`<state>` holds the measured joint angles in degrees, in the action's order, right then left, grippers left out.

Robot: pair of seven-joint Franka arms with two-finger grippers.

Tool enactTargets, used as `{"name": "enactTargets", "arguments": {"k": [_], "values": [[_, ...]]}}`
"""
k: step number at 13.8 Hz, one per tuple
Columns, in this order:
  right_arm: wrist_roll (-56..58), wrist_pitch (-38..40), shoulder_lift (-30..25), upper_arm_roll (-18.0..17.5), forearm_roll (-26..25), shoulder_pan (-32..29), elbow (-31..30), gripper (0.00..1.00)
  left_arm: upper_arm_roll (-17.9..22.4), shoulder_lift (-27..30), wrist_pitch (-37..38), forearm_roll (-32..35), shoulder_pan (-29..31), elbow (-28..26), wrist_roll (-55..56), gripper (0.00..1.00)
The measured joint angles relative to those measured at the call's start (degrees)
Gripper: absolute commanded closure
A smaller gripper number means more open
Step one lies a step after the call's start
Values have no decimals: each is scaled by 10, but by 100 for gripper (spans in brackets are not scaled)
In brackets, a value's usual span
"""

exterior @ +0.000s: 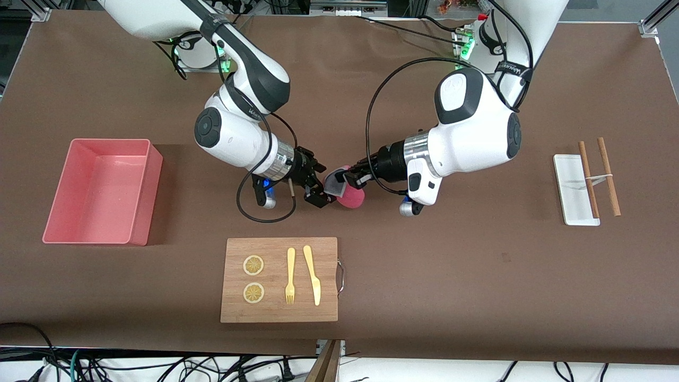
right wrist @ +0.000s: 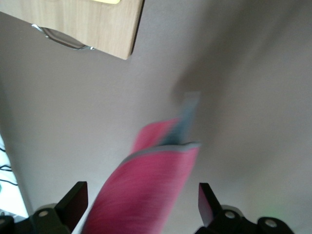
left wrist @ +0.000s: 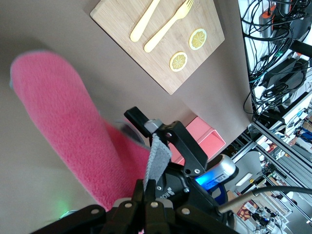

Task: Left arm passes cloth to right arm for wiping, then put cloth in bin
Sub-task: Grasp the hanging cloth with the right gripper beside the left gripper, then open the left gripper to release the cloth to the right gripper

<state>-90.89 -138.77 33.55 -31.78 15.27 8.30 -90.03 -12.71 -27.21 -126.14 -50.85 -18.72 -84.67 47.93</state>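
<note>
1. I count one cloth (exterior: 351, 197), pink with a grey side.
2. One pink bin (exterior: 101, 191).
3. One wooden board (exterior: 279, 280).
4. Two lemon slices on that board: one (exterior: 253, 265) and another (exterior: 253, 292).
5. One yellow fork (exterior: 290, 276).
6. One yellow knife (exterior: 312, 274).
7. One white tray (exterior: 575, 189).
8. Two brown sticks at the tray: one (exterior: 588, 179) and a second (exterior: 608, 176).
9. Two arms of mine, so two end effectors: my left end effector (exterior: 351, 178) and my right end effector (exterior: 318, 185).
10. One brown surface (exterior: 451, 276) carrying it all.
</note>
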Motion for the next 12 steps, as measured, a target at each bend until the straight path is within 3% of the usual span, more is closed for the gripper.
{"name": "enactTargets", "arguments": {"k": [1,3,4,6,9,11,12], "values": [[-1,0,0,0,0,-1,4,1,1,0,0,0,0,0,0,100],[-2,0,0,0,0,-2,7,38,2,0,0,0,1,1,0,100],[-2,0,0,0,0,-3,7,51,2,0,0,0,1,1,0,100],[-2,0,0,1,0,-3,7,67,2,0,0,0,1,2,0,100],[-2,0,0,3,0,-11,7,81,2,0,0,0,1,2,0,100],[-2,0,0,5,0,-15,9,100,2,0,0,0,1,2,0,100],[-2,0,0,6,0,-16,10,100,2,0,0,0,1,2,0,100]]}}
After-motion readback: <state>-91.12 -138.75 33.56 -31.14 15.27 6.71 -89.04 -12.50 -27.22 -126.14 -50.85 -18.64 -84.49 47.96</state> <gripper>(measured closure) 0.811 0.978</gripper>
